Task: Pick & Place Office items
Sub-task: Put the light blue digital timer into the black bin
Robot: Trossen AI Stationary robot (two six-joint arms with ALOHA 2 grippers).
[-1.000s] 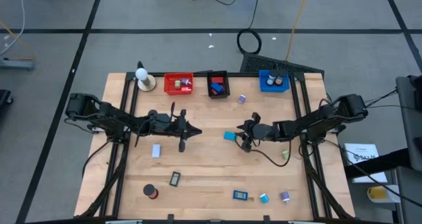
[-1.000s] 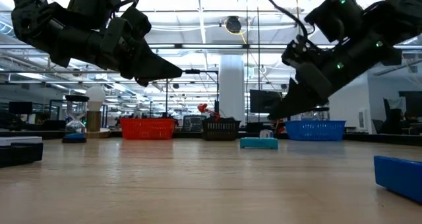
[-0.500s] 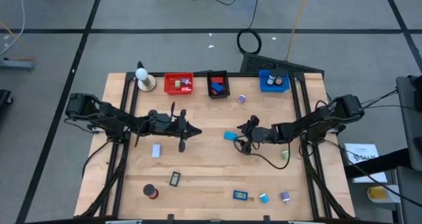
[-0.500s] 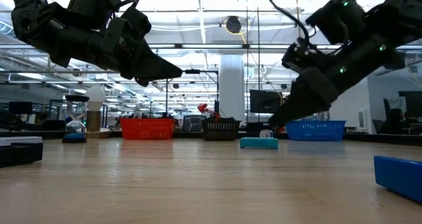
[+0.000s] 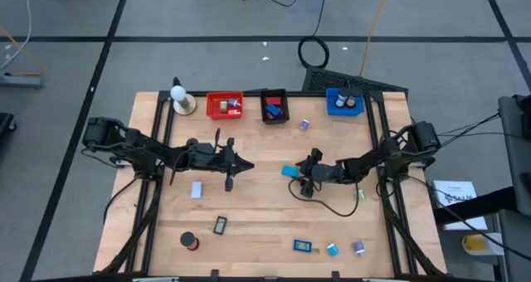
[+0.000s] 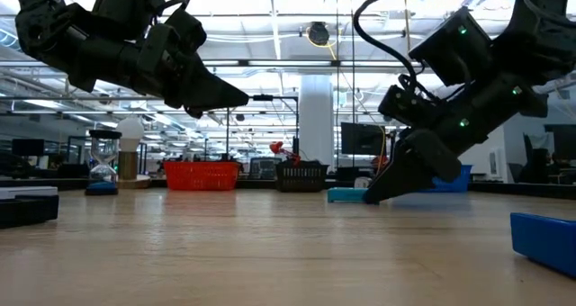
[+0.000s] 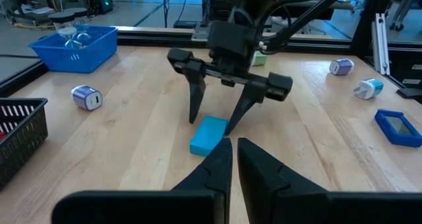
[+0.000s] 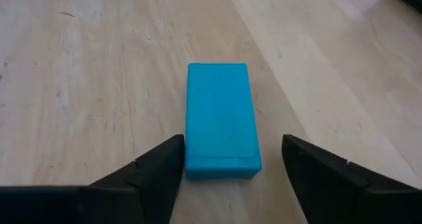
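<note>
A light-blue block [image 8: 219, 118] lies flat on the wooden table, a little right of centre [image 5: 289, 172]. My right gripper [image 8: 231, 151] is open and low over the table. Its two fingers stand on either side of the block's near end, with a gap showing at one side. The left wrist view shows the same from the front: the right gripper [image 7: 212, 125] straddles the block [image 7: 209, 133]. My left gripper [image 5: 249, 166] is shut and hovers left of centre, pointing at the block. Other small pieces lie scattered toward the near edge.
Red bin [image 5: 224, 105], black bin [image 5: 274, 105] and blue bin [image 5: 344, 102] line the far edge, beside a white ball on a tan base [image 5: 180, 99]. Loose pieces: a purple one [image 5: 304, 125], a pale block [image 5: 197, 189], a black-framed rectangle [image 5: 220, 225], a black roll [image 5: 191, 241], a blue rectangle [image 5: 302, 246].
My right gripper has moved down, tipping its fingers down until they reach the table around the light-blue block. It stays open. The block has not moved.
</note>
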